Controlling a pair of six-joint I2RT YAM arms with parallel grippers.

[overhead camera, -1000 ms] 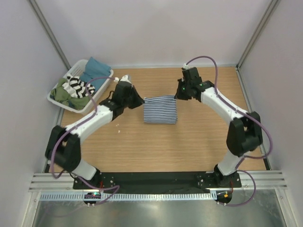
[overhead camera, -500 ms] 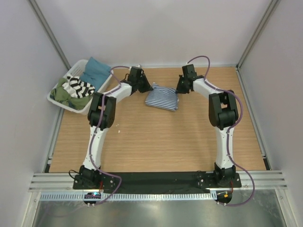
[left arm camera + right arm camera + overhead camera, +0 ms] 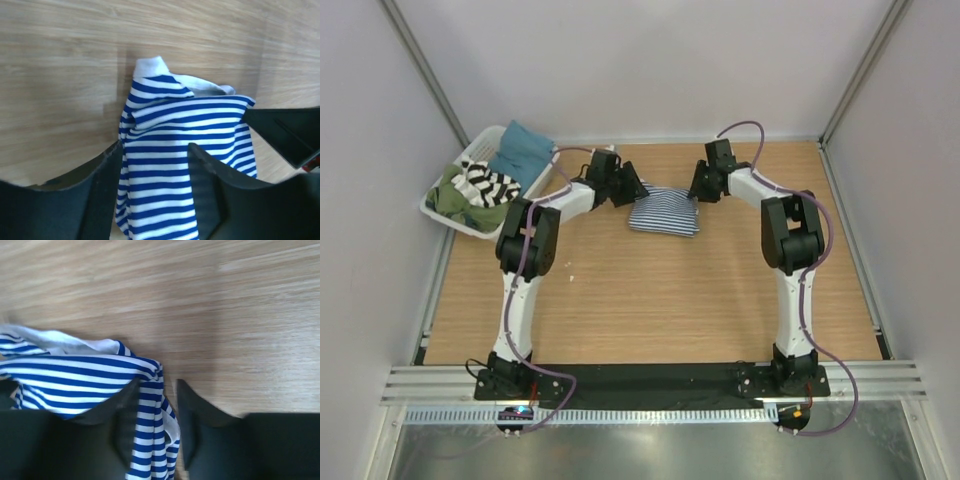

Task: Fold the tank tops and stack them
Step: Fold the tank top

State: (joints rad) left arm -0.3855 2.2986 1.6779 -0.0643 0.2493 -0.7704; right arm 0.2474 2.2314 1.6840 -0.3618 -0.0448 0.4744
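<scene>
Navy-striped tank top (image 3: 664, 212) lay folded; left gripper (image 3: 155, 147) and right gripper (image 3: 156, 385) stood parted at its corners, gripping nothing; black-and-white tank top (image 3: 488, 183) lay crumpled in the basket (image 3: 468, 226)

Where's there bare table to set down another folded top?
Free: the bare wood nearer than the navy-striped tank top, between the left arm and right arm; also the strip right of the right arm. Crowded: around the top, where both arms reach, and by the basket.

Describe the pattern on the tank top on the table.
Tank top: thin blue-and-white stripes; best in left wrist view.
</scene>
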